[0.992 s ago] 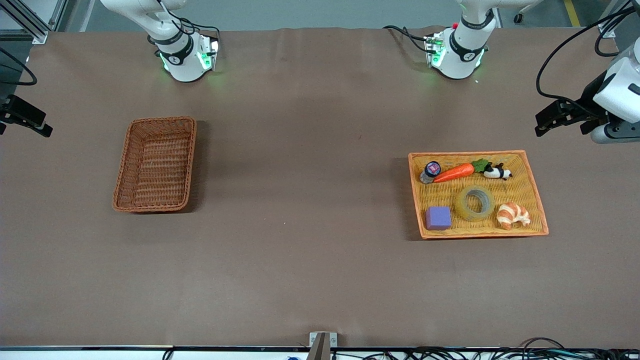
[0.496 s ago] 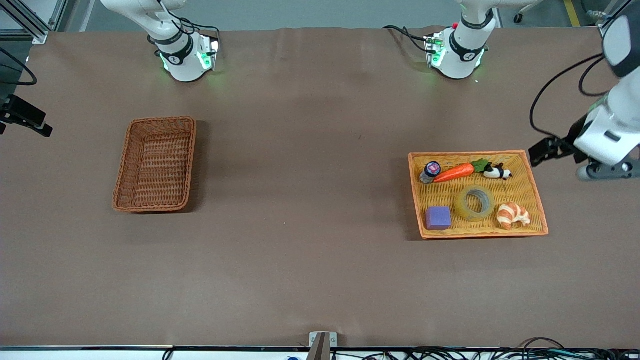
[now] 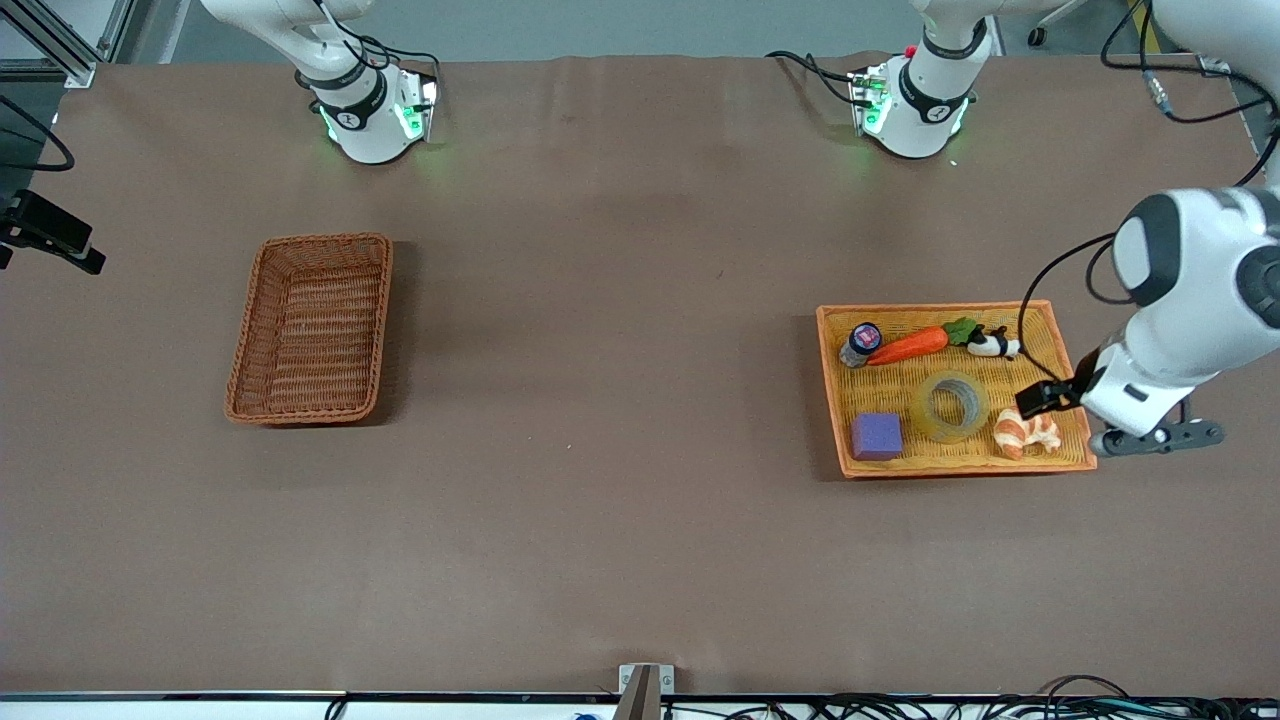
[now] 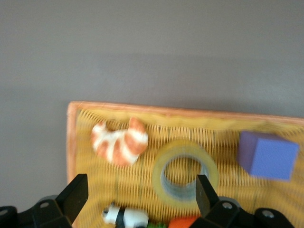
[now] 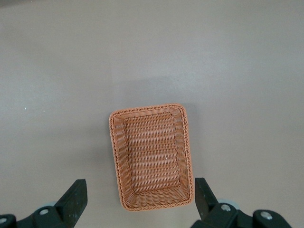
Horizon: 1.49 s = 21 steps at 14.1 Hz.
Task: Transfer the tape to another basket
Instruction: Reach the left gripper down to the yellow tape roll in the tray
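- Two baskets on the brown tabletop (image 3: 620,500), well apart: shallow orange-yellow tray basket (image 3: 1070,375) toward the left arm's end, dark reddish-brown basket (image 3: 310,328) toward the right arm's end, empty.
- Tape (image 3: 949,405) lying flat in the tray basket, core hole up, between purple block (image 3: 877,436) and croissant (image 3: 1027,431); carrot (image 3: 908,345), small jar (image 3: 860,344) and panda figure (image 3: 995,345) in the row farther from the front camera.
- Left gripper (image 4: 140,192) over the tray basket's edge near the croissant, fingers spread wide, nothing held; the tape sits off-centre between them, close to one finger (image 4: 204,194).
- Right gripper (image 5: 137,197) hanging high over the dark basket, fingers spread, empty; arm waiting.
- Step in hand, judged: approach for the pick. Best to shift the left gripper toward the purple block until centred on the ring's wall, then descend.
- One finger into the core hole and one outside the wall looks the surest grip; spanning the full ring not possible at this spread.
- Mind the croissant just beside the tape: likely to be nudged by the outer finger.
- Lift straight up to clear the tray rim before the carry.
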### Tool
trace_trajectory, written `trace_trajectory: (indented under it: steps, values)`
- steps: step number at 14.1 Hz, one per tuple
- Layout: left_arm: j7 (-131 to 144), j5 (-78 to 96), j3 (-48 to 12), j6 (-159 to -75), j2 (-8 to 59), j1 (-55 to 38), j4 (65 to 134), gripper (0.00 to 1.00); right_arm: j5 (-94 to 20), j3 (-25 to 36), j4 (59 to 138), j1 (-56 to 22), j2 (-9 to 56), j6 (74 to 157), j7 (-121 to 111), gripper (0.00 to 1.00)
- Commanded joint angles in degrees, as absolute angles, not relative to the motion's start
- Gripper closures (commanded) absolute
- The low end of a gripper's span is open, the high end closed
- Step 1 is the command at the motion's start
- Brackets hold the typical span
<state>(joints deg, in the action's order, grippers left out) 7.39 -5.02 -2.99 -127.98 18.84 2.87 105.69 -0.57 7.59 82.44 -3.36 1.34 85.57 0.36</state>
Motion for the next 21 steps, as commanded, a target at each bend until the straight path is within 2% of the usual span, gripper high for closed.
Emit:
trace_trajectory:
  steps: [1, 5, 12, 21]
  values:
    - [8.4, -5.5, -3.5, -136.1, 24.5, 3.4, 106.3, 0.00, -1.1, 6.8, 83.2, -2.2, 0.5, 85.5, -0.3, 0.00]
    - [9.4, -5.5, -3.6, -139.5, 28.0, 3.4, 109.0, 0.00, -1.1, 6.8, 83.2, -2.2, 0.5, 85.5, -0.4, 0.00]
    - [9.7, -5.4, -4.0, -138.8, 25.3, 3.4, 116.4, 0.00, -1.1, 6.8, 83.2, -2.2, 0.5, 85.6, -0.3, 0.00]
    - [8.6, -5.5, -4.0, -137.3, 24.4, 3.5, 116.9, 0.00, -1.1, 6.9, 83.2, -2.2, 0.5, 85.6, -0.4, 0.00]
